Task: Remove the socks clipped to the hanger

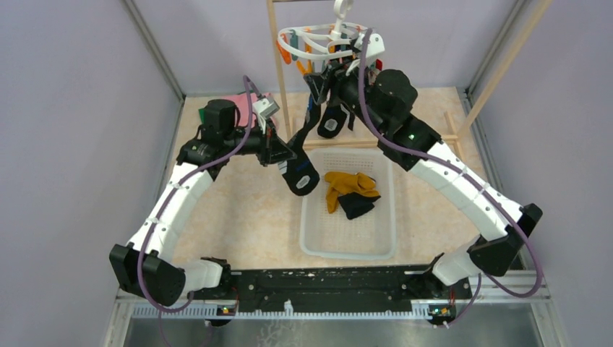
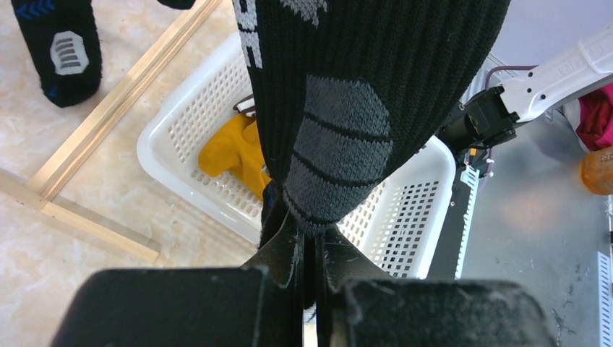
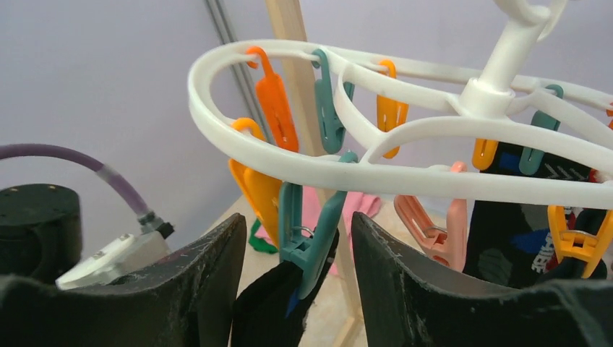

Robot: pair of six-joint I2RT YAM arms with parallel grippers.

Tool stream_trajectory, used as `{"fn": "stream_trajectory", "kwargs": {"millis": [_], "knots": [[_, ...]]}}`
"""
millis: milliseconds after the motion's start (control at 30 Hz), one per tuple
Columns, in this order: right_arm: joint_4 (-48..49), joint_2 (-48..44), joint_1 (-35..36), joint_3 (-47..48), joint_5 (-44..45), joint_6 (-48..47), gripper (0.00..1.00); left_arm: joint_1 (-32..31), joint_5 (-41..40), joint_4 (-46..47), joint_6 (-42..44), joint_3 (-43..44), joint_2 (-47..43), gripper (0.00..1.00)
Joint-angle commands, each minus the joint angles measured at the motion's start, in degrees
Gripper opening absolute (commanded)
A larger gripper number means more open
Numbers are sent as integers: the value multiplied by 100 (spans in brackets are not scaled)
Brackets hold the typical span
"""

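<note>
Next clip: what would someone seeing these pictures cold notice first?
A black sock stretched on a slant, its lower end pinched in the left pincer beside the white basket. Up at the back, the right pincer stands open on either side of a teal peg that clamps black cloth on the white hanger. A yellow sock already lies in the basket.

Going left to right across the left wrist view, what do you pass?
Toe of a second black sock, mustard-yellow sock, black sock clamped in the left gripper, right arm's white link. The basket and wooden bars span too widely to place.
</note>
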Motion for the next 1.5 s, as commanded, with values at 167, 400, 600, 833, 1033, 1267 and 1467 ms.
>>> {"fn": "stream_trajectory", "kwargs": {"millis": [167, 400, 600, 833, 1033, 1267, 1467], "knots": [[-337, 344, -27, 648, 327, -494, 52, -61, -132, 366, -105, 14, -176, 0], [-183, 336, -32, 667, 259, -649, 43, -61, -189, 370, -137, 70, -159, 0], [-208, 387, -52, 840, 313, -701, 43, -61, -228, 396, -152, 75, -136, 0], [-302, 455, -109, 1032, 303, -698, 45, -60, -244, 419, -152, 62, -132, 0], [-336, 477, -150, 1023, 213, -639, 41, -61, -225, 422, -152, 70, -133, 0], [-305, 509, -183, 1037, -145, -512, 6, -167, -228, 647, -446, -39, -73, 0], [-377, 611, -186, 1096, -419, -324, 1, -737, -267, 949, -679, -99, 290, 0]]}}
